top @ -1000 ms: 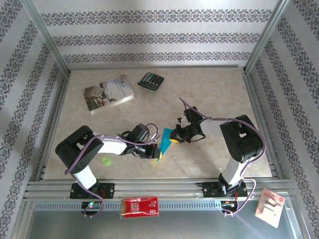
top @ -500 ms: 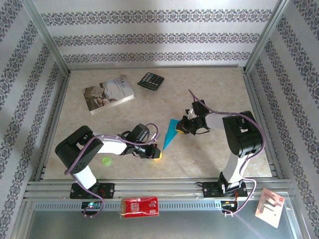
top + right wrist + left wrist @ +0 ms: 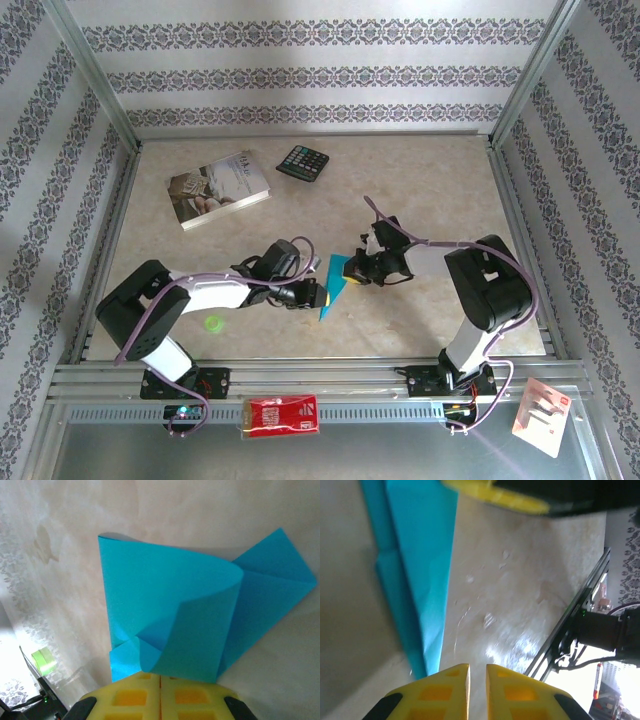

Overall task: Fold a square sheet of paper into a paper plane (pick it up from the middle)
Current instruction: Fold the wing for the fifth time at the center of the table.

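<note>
**Near the table's middle, our right gripper pinches the half-folded blue sheet**

Just toward 6 o'clock of the middle of the table (image 3: 430, 180), in the top view, we see the turquoise sheet of paper (image 3: 332, 280). It is partly folded into a narrow wedge whose point aims at 6 o'clock.

Our right gripper (image 3: 352, 278) meets it from 3 o'clock. From the right wrist, its yellow fingers (image 3: 135, 700) are pressed together on the sheet's edge. One layer curls up off the table into that pinch, and a flat flap spreads toward 2 o'clock.

Our left gripper (image 3: 320, 297) sits at the sheet's 7 o'clock, by the pointed end. From its wrist, a thin slit parts the pads (image 3: 440, 695) with nothing in it, and the paper's tip is just beside one pad.

Well apart lie a book (image 3: 218, 188) at 10 o'clock and a calculator (image 3: 303, 162) at 11 o'clock.
</note>
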